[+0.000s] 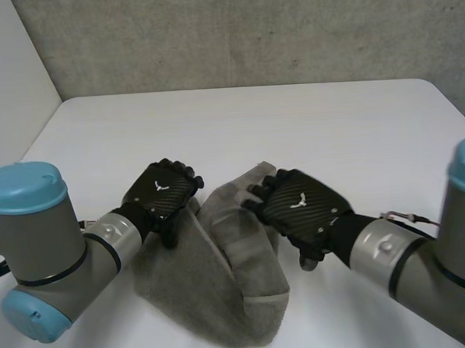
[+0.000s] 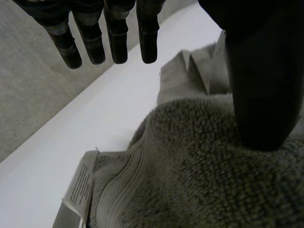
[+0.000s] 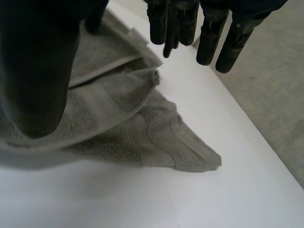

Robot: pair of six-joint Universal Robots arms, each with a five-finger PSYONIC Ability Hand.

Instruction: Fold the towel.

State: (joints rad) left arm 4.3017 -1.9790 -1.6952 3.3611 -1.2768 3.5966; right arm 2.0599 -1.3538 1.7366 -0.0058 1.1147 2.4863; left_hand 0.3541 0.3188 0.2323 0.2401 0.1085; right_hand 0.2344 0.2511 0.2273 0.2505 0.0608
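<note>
There was 1 grey towel (image 1: 239,298) on 1 white table (image 1: 293,132), and the towel bore 1 sewn-in label (image 2: 81,183). 2 black hands showed, the left hand (image 1: 165,191) and the right hand (image 1: 300,207). They ended 2 grey arms, the left arm (image 1: 41,238) and the right arm (image 1: 396,253).

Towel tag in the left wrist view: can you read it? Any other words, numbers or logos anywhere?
The tag at the towel edge: printed lines, too small and blurred to read.
Backs of the left hand and right hand: a small white mark on each, a sign without letters.
No other text.
</note>
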